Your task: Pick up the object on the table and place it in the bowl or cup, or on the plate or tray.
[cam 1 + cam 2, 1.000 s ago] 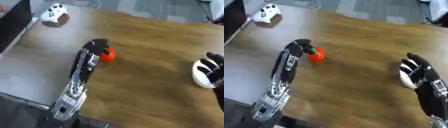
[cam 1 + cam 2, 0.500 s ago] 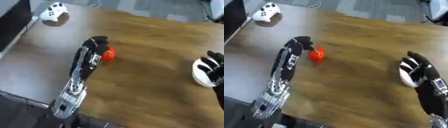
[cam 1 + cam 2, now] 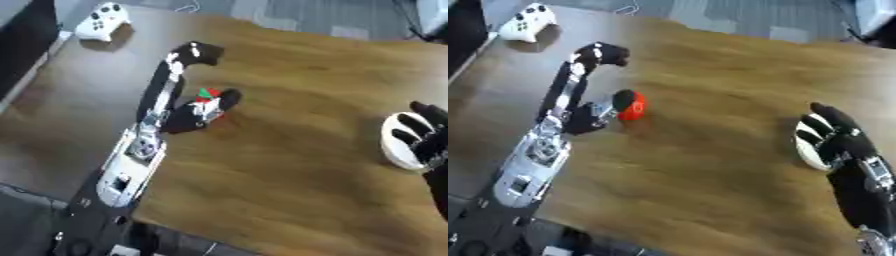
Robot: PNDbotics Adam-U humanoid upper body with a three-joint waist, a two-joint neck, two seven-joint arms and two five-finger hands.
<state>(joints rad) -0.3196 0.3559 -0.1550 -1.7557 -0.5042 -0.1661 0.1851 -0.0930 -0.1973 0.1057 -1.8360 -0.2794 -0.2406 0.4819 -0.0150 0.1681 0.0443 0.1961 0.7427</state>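
While the small red rounded object with a bit of green on top lies on the brown wooden desk, the robot's black left hand hovers above it, its thumb in the air over the object. That hand's fingers stretch far past the object toward the desk's back edge, curled only at their tips, so they close on nothing. The right hand sits at the right edge with fingers relaxed and spread over a white bowl. A white game controller lies at the far left corner.
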